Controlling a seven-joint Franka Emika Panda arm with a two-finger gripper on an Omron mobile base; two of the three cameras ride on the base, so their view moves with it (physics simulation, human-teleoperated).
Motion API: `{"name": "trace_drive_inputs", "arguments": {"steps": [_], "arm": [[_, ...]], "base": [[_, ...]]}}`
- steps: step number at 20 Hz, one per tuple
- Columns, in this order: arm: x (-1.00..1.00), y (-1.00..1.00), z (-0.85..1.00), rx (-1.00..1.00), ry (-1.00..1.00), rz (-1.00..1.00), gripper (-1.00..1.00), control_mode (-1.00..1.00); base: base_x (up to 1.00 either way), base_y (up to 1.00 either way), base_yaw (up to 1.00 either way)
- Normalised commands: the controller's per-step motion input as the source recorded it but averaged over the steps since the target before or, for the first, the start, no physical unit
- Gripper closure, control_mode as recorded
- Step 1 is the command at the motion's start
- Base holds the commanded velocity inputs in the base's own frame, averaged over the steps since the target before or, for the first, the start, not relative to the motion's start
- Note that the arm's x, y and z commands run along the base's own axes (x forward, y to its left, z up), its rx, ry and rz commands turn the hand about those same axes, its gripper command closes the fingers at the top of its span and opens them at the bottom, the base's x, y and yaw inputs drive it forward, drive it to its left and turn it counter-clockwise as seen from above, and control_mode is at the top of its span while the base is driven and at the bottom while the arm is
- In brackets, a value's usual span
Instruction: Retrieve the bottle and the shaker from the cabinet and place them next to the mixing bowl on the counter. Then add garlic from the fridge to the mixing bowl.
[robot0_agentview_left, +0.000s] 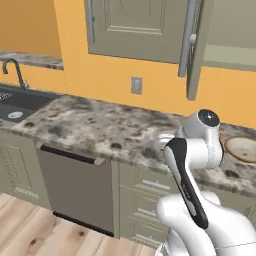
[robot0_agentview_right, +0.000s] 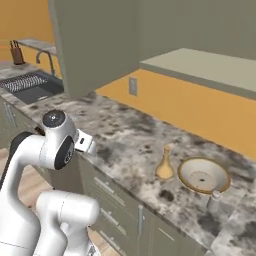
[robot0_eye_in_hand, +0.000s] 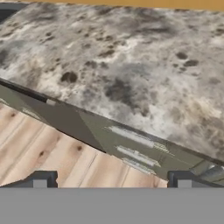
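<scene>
The fingers (robot0_eye_in_hand: 112, 179) stand wide apart with nothing between them; in the hand view only their two small dark tips (robot0_eye_in_hand: 40, 178) rise at the bottom edge. Beyond them lies the front edge of the grey-beige speckled granite surface (robot0_eye_in_hand: 131, 70), with olive-grey drawer fronts (robot0_eye_in_hand: 135, 151) under it and a pale wooden plank floor (robot0_eye_in_hand: 48, 153) lower left. In both base views the hand is partly hidden behind the white arm's own links.

In the right base view a shallow round pale cream mixing bowl with a tan rim (robot0_agentview_right: 203, 175) sits on the surface. Just beside it on its left stands a small tan bottle with a round belly and thin neck (robot0_agentview_right: 165, 165). A small grey cylindrical shaker (robot0_agentview_right: 214, 199) stands just in front of the bowl's right side; it blends with the stone and is hard to make out. In the left base view the bowl (robot0_agentview_left: 243, 148) is cut off by the right edge, and the arm covers the spot beside it.

The olive-grey wall cabinet (robot0_agentview_right: 200, 35) stands open; its pale shelf (robot0_agentview_right: 210, 67) runs off the frame. Its panelled door with a long grey bar handle (robot0_agentview_left: 187, 40) shows edge-on.

Far left, a dark sink with a curved tap (robot0_agentview_left: 15, 75) is partly cut off. A dark dishwasher front (robot0_agentview_left: 75, 185) sits below the surface.
</scene>
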Motion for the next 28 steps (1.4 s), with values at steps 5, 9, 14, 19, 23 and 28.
{"name": "trace_drive_inputs", "arguments": {"steps": [5,9,14,19,23,28], "arm": [[0.00,0.00,0.00,0.00,0.00,0.00,-1.00,1.00],[0.00,0.00,0.00,0.00,0.00,0.00,-1.00,1.00],[0.00,0.00,0.00,0.00,0.00,0.00,-1.00,1.00],[0.00,0.00,0.00,0.00,0.00,0.00,-1.00,1.00],[0.00,0.00,0.00,0.00,0.00,0.00,-1.00,1.00],[0.00,0.00,0.00,0.00,0.00,0.00,-1.00,1.00]], "base": [[0.00,0.15,0.53],[0.00,0.11,0.57],[0.00,0.01,0.63],[0.00,0.00,0.66],[0.00,0.00,0.70],[0.00,0.00,0.72]]}}
